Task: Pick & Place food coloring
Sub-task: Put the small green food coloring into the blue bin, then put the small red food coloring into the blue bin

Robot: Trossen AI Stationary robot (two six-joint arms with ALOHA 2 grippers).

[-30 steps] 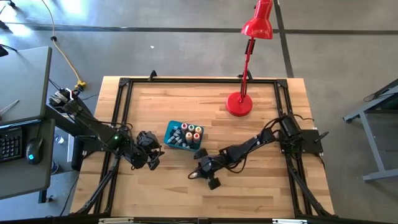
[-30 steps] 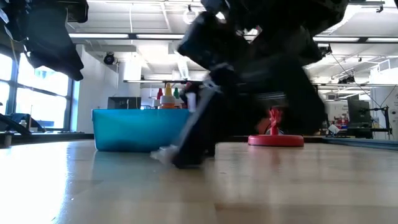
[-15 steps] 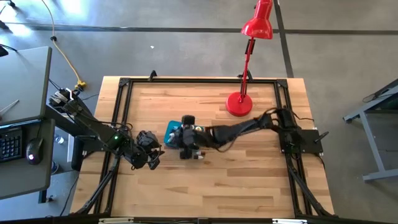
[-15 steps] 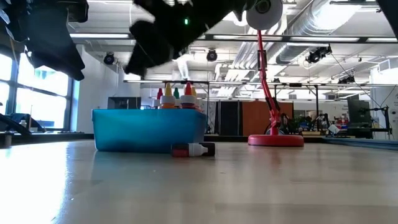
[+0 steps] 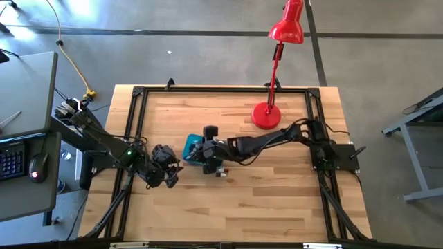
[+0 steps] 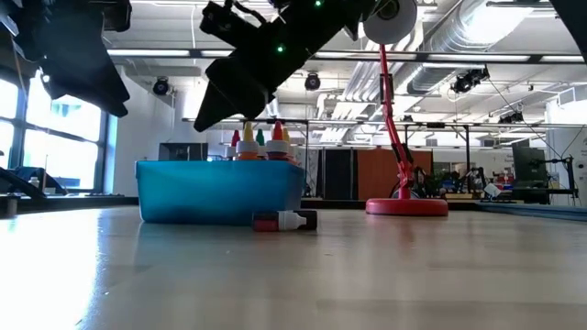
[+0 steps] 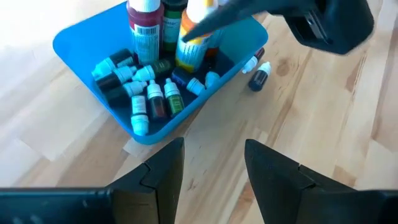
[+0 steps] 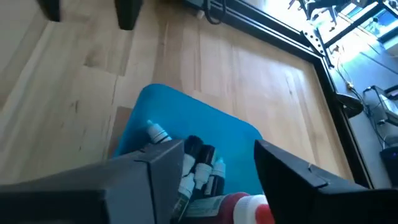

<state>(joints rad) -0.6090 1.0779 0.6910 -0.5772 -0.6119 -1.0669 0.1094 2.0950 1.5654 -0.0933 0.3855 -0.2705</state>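
Note:
The teal-blue tub [image 5: 189, 146] [image 6: 211, 191] stands left of the table's middle. In it, several food coloring bottles lie with white caps [image 7: 146, 96] and a few taller ones stand upright [image 7: 144, 28] [image 6: 261, 140]. One dark-red bottle with a white cap [image 6: 284, 220] [image 7: 258, 76] lies on its side on the wood by the tub's right near corner. My right gripper [image 8: 217, 158] [image 5: 205, 153] hangs open above the tub, with nothing between its fingers. My left gripper [image 7: 214, 158] [image 5: 168, 176] waits open, above the table to the left of the tub.
A red desk lamp [image 5: 266, 114] [image 6: 404, 206] stands at the far right of the table. Black frame rails [image 5: 138, 93] run along the table's edges. Bare wood [image 5: 263, 207] lies toward the near edge.
My right gripper has risen from the wood near the table's middle. It has swung toward the left and far edges until it hangs over the tub. The dark-red bottle beside the tub has lain still over the last half second.

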